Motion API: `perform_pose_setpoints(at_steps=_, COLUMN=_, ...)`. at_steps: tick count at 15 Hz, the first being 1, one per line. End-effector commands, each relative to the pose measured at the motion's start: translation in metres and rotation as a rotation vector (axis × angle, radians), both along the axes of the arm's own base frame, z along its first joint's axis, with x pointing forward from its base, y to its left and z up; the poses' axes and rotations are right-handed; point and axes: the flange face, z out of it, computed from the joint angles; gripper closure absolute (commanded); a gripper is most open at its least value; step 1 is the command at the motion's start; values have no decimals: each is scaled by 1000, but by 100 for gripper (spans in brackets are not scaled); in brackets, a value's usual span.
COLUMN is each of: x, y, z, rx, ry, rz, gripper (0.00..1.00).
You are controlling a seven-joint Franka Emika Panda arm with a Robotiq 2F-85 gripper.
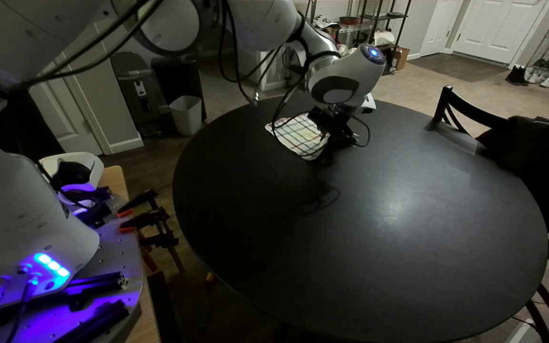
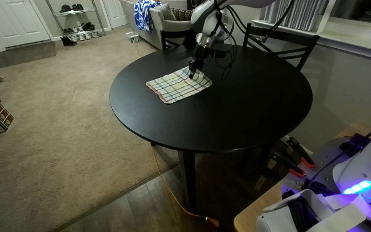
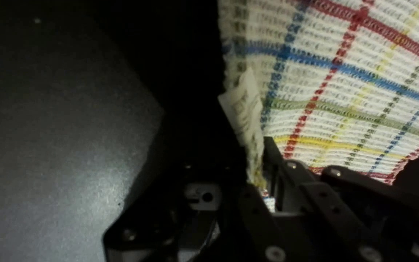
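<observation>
Note edge of checked cloth (image 2: 178,86) pinched in pincer (image 2: 191,76); avoid jerky pulling: may slip out if gripped too shallowly.

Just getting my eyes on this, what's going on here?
A robot arm reaches over a round black table, its hand shut on one edge of a checked cloth. Most of the cloth lies spread out on the table. In the wrist view, a white tag shows at the pinched edge. I can't tell whether that edge is lifted clear of the table.
</observation>
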Motion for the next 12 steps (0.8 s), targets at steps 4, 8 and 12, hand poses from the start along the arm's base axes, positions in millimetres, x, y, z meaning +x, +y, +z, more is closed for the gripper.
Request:
perform_pose_setpoints(at_steps=4, x=-6, y=30, z=44, rx=-144, ry=-54, rz=10, gripper=98)
perform_pose_setpoints(at_steps=8, x=-9, y=44, z=45, rx=-198, ry=-29, rz=25, gripper=98)
perform_pose_setpoints(at_steps=12, x=-11, y=60, z=35, rx=-286, ry=-8, rz=39, gripper=98)
